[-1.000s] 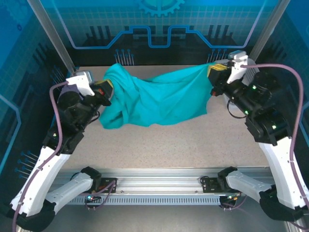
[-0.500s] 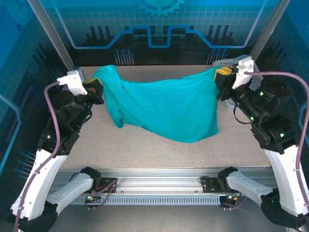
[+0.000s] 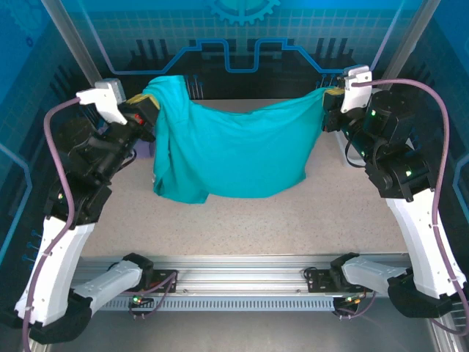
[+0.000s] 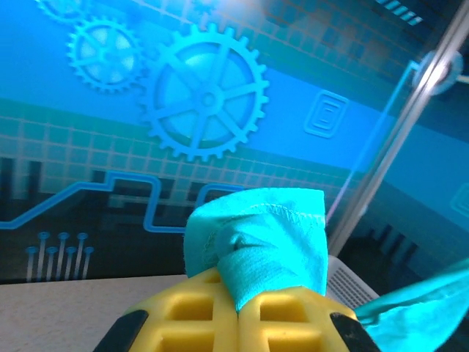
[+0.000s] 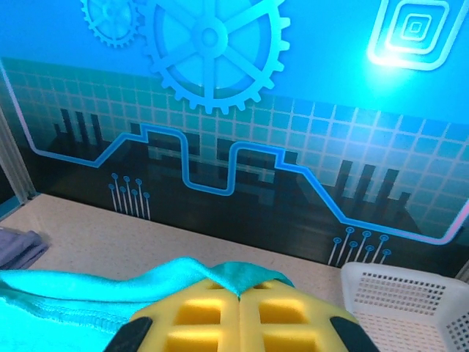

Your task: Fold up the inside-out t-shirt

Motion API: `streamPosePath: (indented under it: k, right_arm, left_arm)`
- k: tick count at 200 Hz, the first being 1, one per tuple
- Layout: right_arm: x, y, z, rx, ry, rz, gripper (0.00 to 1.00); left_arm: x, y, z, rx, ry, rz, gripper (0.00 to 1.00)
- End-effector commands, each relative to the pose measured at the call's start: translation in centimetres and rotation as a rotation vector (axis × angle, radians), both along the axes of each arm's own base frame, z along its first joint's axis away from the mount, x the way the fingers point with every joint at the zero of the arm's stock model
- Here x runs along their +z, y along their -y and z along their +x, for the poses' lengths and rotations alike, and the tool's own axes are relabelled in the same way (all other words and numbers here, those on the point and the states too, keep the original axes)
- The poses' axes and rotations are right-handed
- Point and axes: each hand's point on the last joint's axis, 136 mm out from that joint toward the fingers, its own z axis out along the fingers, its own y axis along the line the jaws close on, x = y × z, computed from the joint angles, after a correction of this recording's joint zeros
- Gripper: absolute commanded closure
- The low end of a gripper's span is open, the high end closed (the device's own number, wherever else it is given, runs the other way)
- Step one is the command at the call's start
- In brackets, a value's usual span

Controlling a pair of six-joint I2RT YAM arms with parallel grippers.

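My two arms are raised and spread wide, left gripper [image 3: 149, 111] at upper left, right gripper [image 3: 330, 101] at upper right, each pinched closed on one teal inside-out t-shirt [image 3: 234, 154] hanging stretched between them, upper middle.

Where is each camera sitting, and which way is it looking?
Top external: high behind the arms, looking down at the table; both arms show, left tool and right tool holding the t-shirt up.
Left wrist: on the left arm, facing the gear wall; its yellow fingers pinch cloth.
Right wrist: on the right arm, facing that wall and a white basket; its yellow fingers pinch cloth.
Shared: every view shows the t-shirt; both wrist views, the gear wall.
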Motion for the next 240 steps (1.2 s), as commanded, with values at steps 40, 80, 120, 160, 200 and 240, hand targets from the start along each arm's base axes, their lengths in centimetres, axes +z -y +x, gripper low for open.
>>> streamPosePath:
  k: [40, 80, 120, 160, 200, 240]
  right_arm:
    - [2.7, 2.9, 2.2, -0.100, 0.031, 0.031, 1.00]
    - [7.3, 2.2, 1.5, -0.031, 0.128, 0.088, 1.00]
    - [8.6, -1.7, -1.4, 0.170, 0.202, 0.110, 1.00]
    - [3.1, -12.3, -3.2, 0.534, 0.076, 0.164, 1.00]
    - [-11.7, -26.3, -4.7, 0.782, -0.330, 0.208, 1.00]
    - [-23.7, -35.5, -10.1, 0.962, -0.710, 0.122, 0.68]
  left_arm:
    - [-3.9, -0.6, 12.8, 0.147, -0.130, 0.030, 1.00]
    - [-1.2, 1.4, 21.9, 0.100, -0.119, 0.003, 1.00]
    - [-0.7, 0.5, 24.5, 0.109, -0.071, -0.003, 0.96]
    - [-10.7, -8.1, 25.4, 0.325, -0.284, -0.060, 0.69]
    - [-18.9, -16.1, 20.4, 0.555, -0.506, -0.086, 0.15]
    - [-21.5, -15.7, 13.1, 0.549, -0.541, -0.168, 0.07]
